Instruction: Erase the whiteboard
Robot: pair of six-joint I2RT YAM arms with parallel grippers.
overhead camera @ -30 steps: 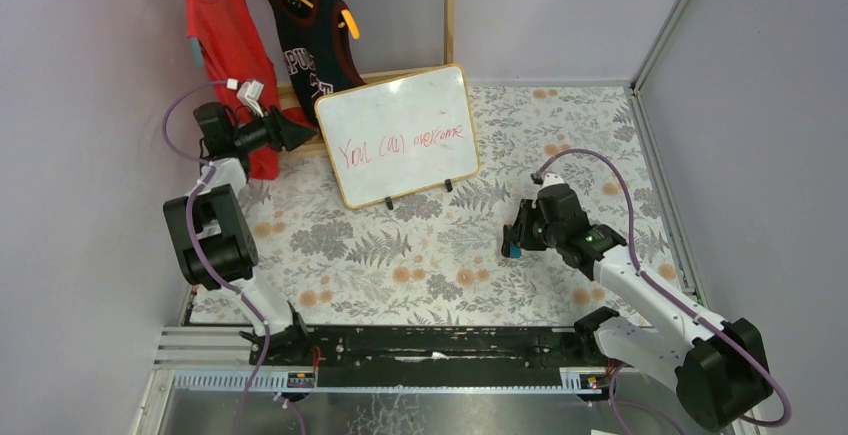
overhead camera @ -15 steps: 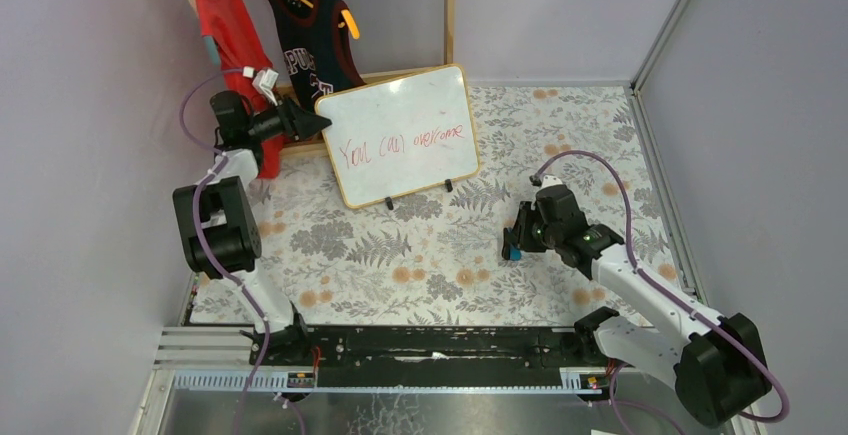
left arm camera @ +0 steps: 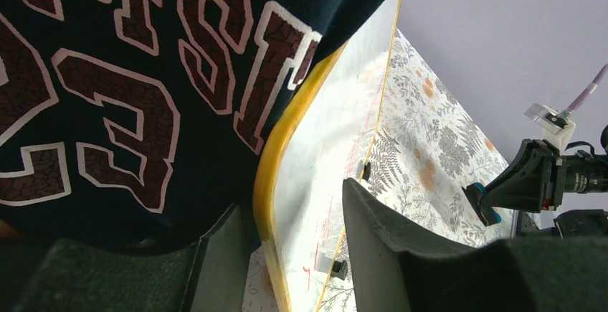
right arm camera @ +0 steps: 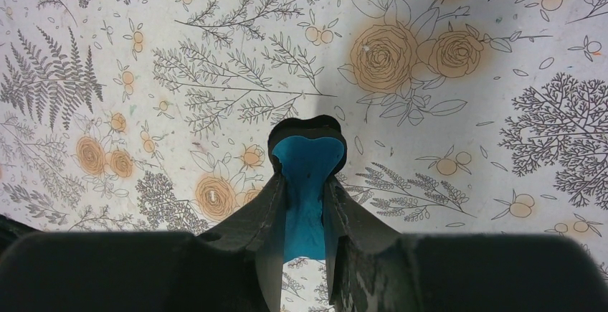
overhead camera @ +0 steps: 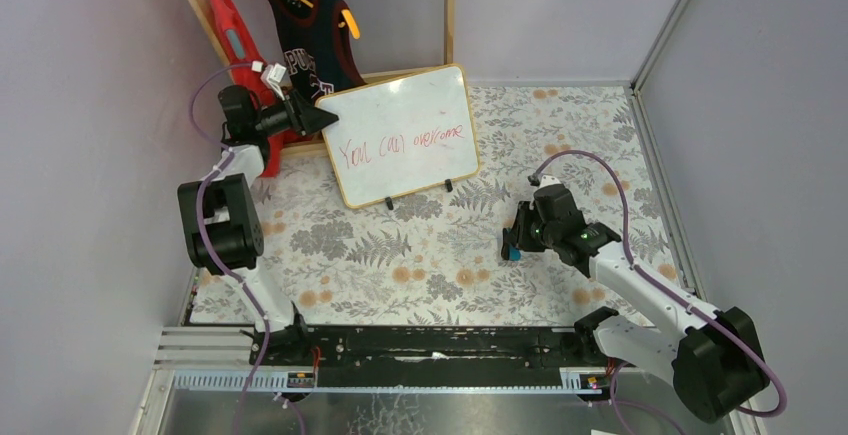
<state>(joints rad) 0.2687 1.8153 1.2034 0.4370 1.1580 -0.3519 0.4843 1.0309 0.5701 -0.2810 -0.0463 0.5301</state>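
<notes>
Steadying the board seems the step in hand. From above, the left gripper sits at the top-left corner of the whiteboard; its red writing is unwiped. Left wrist: the board's edge stands between the parted jaws, not pinched. Right wrist: the right gripper clenches a blue eraser, which must next reach the board, well apart from these jaws.

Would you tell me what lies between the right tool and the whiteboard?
Nothing but bare floral tablecloth lies between the right tool, gripping a blue pad, and the whiteboard, as the top view shows.
</notes>
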